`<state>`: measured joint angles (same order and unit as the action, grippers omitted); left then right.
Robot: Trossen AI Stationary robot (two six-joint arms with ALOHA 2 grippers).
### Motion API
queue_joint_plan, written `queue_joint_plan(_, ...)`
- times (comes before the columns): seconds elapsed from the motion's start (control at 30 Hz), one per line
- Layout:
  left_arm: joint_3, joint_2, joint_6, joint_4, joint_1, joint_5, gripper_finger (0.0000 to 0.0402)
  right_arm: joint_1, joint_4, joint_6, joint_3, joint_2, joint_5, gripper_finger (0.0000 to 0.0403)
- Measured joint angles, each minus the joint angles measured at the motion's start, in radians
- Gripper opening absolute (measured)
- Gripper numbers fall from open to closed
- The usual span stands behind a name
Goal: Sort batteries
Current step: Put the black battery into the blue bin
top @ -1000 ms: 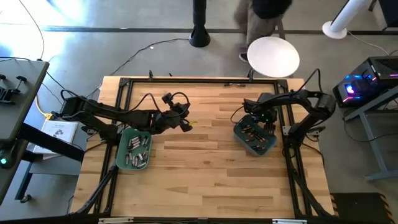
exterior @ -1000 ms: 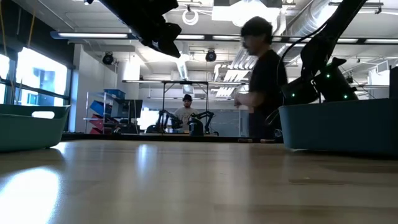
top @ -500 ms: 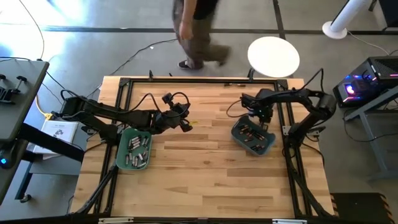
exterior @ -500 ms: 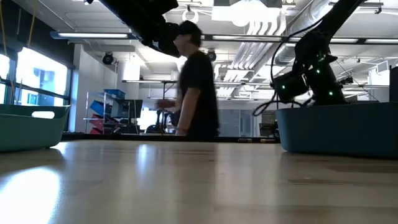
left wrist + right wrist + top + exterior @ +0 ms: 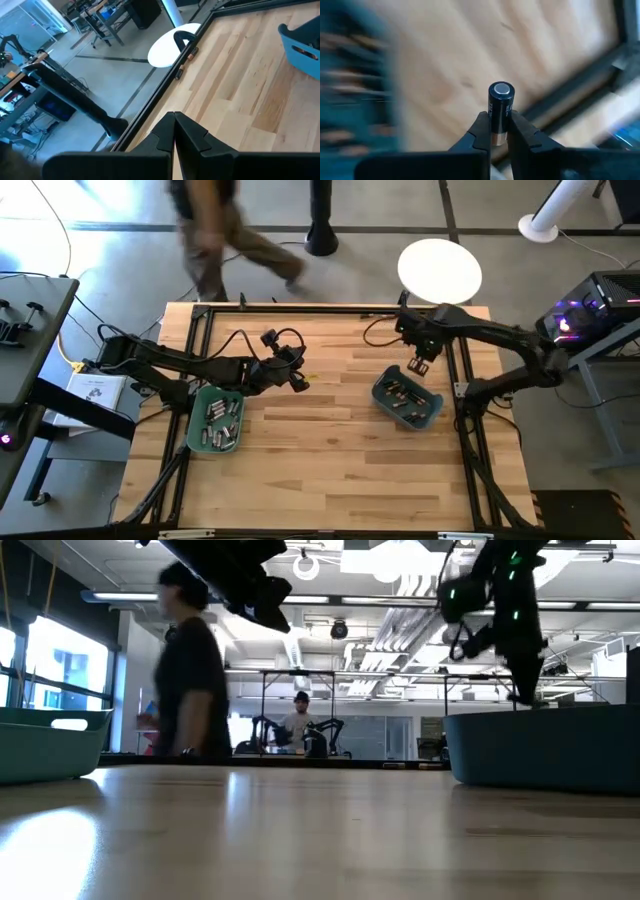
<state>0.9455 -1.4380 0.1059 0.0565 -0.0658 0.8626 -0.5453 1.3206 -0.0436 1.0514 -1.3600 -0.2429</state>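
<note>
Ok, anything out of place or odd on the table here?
What look like two small dark cylindrical batteries lie loose on the wooden table against its black far rail, outside the teal plastic bins. Nothing else stands out.

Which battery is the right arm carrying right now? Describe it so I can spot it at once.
Find the teal bin on the table's right side; the right gripper hangs just beyond its far rim. Clamped between its fingers is one dark battery with a coppery band at its lower end. Unlike the batteries lying in the bin, it is held up off everything.
</note>
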Motion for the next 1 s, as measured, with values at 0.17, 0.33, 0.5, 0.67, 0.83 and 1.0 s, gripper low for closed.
queue_joint_plan(0.17, 0.000, 0.000, -0.009, -0.001, 0.000, 0.003, 0.0003, 0.135, -0.036, -0.106, -0.020, 0.166, 0.257, 0.0016)
queue_joint_plan(0.33, 0.000, 0.000, -0.026, -0.002, 0.000, 0.010, 0.0003, 0.312, -0.168, -0.251, -0.142, 0.282, 0.438, 0.0016)
queue_joint_plan(0.5, 0.000, 0.000, -0.049, -0.010, 0.000, 0.007, 0.0003, 0.459, -0.302, -0.300, -0.292, 0.275, 0.529, 0.0016)
queue_joint_plan(0.67, 0.000, 0.000, -0.050, -0.034, 0.000, 0.004, 0.0003, 0.509, -0.447, -0.363, -0.376, 0.227, 0.479, 0.0025)
queue_joint_plan(0.83, 0.000, 0.000, -0.033, -0.061, 0.000, 0.000, 0.0003, 0.506, -0.473, -0.378, -0.387, 0.165, 0.406, 0.0051)
queue_joint_plan(1.0, 0.000, 0.000, -0.033, -0.062, 0.000, 0.000, 0.0003, 0.496, -0.471, -0.397, -0.387, 0.118, 0.430, 0.0074)
